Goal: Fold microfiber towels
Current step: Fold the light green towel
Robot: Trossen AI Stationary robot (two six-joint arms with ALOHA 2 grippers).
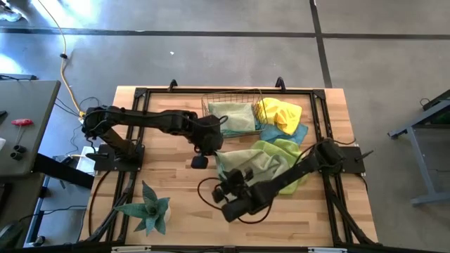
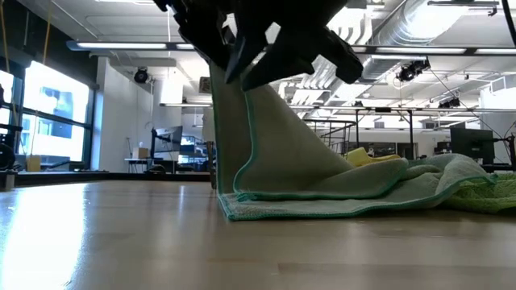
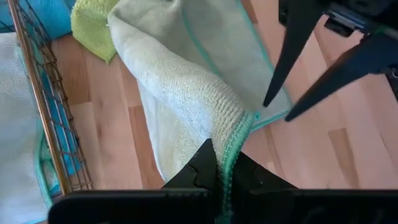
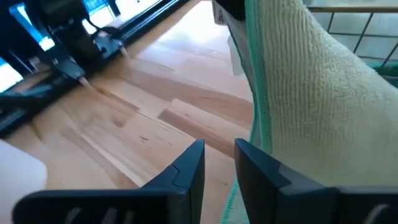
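While the left gripper (image 3: 222,186) pinches the pale towel's (image 1: 242,165) hemmed corner just beside the basket (image 1: 232,116), the cloth hangs limp and light; the right gripper (image 4: 219,163), slightly parted and empty, should probably take the hem nearby.

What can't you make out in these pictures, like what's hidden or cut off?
- Right gripper: the high view has it dark and small; the right wrist view shows the pale towel's hem in the gap between its fingers.
- Pale green towel: in the low view the gripper fingers hide its lifted corner.
- Wire basket: a folded towel covers its bottom.
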